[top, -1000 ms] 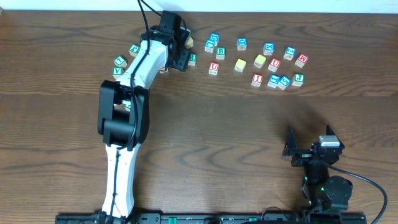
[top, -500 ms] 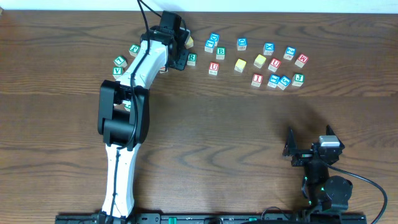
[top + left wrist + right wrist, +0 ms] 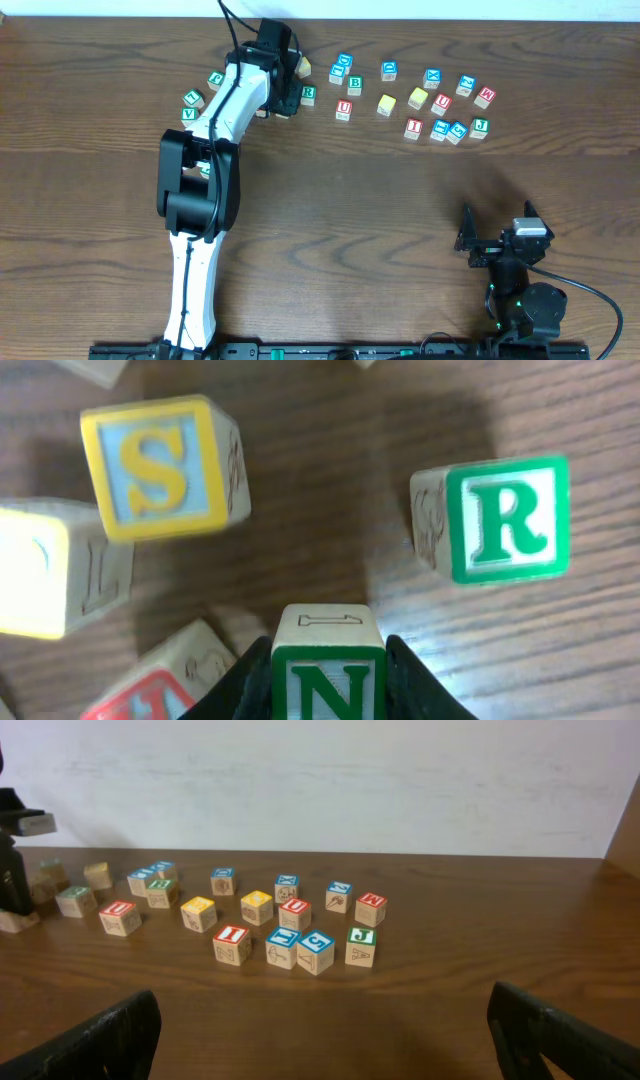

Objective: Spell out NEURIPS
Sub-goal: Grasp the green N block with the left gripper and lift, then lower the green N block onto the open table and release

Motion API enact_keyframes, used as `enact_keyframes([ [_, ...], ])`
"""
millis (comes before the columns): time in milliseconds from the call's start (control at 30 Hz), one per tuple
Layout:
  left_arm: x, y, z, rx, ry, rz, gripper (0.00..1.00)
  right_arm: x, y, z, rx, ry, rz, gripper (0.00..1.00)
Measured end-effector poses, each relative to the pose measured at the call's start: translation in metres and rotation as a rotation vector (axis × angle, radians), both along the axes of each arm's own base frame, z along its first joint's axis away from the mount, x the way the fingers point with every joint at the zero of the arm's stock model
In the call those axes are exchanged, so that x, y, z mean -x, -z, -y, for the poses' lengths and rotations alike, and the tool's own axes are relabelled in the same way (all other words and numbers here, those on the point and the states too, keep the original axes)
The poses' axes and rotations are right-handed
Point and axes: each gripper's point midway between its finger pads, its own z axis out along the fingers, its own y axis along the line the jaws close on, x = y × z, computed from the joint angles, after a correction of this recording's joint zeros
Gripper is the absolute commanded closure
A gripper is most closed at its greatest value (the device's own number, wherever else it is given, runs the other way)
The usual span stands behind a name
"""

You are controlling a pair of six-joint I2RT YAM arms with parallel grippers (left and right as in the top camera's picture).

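Crowding the N cube [image 3: 328,678] sit S [image 3: 160,468] and R [image 3: 505,518].

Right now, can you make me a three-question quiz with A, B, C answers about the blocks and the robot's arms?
1. What colour is the letter on the S cube?
A red. B yellow. C green.

2. Which cube sits between the jaws of the left gripper?
A the S cube. B none. C the N cube.

3. How are the jaws of the right gripper?
A wide open and empty. B shut on a cube. C holding a pen.

Answers:
1 B: the S is yellow on a blue face.
2 C: the dark jaws sit against both sides of the green N.
3 A: the jaws stand far apart with nothing gripped.
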Motion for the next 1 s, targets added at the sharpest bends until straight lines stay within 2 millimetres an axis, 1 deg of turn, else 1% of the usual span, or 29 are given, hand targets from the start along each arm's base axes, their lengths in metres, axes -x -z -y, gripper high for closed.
enact_keyframes([
  [167, 0.026, -0.002, -0.007, -0.009, -0.066, -0.106, 0.73, 0.0, 0.0, 0.0, 0.0, 0.0, 0.0, 0.01],
  [300, 0.047, -0.007, -0.01, -0.019, -0.115, -0.185, 0.77, 0.0, 0.0, 0.0, 0.0, 0.0, 0.0, 0.01],
  [433, 0.064, -0.013, -0.008, -0.015, -0.136, -0.244, 0.78, 0.0, 0.0, 0.0, 0.0, 0.0, 0.0, 0.01],
  [600, 0.083, -0.013, 0.003, -0.023, -0.136, -0.309, 0.78, 0.0, 0.0, 0.0, 0.0, 0.0, 0.0, 0.01],
  [800, 0.111, -0.014, 0.026, -0.046, -0.099, -0.381, 0.77, 0.0, 0.0, 0.0, 0.0, 0.0, 0.0, 0.01],
  [900, 0.118, -0.014, 0.038, -0.049, -0.096, -0.391, 0.77, 0.0, 0.0, 0.0, 0.0, 0.0, 0.0, 0.01],
  [1000, 0.121, -0.014, 0.045, -0.051, -0.109, -0.394, 0.77, 0.0, 0.0, 0.0, 0.0, 0.0, 0.0, 0.01],
])
